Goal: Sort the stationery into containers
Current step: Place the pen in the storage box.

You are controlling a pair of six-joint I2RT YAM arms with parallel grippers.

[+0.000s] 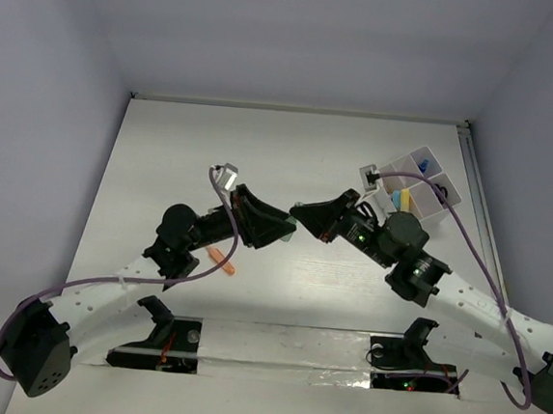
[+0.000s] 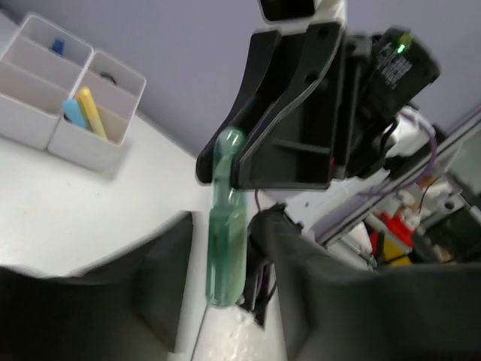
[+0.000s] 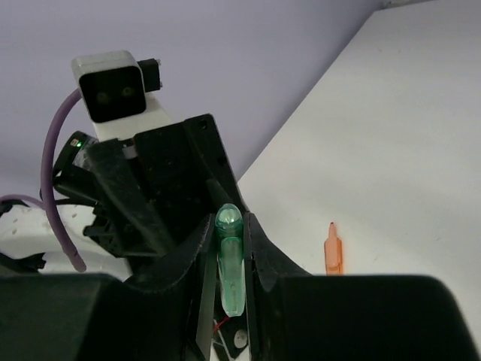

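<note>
A translucent green pen-like piece is clamped between my right gripper's fingers above the middle of the table. In the left wrist view the same green piece stands between my left gripper's open fingers, with a gap on one side, and its top is gripped by the right gripper. The two grippers meet tip to tip in the top view. The clear-white divided tray stands at the far right and holds a yellow piece and blue pieces.
An orange pen-like piece lies on the table beside the left arm; it also shows in the right wrist view. A purple cable loops past the tray. The walls of the enclosure close the table on three sides.
</note>
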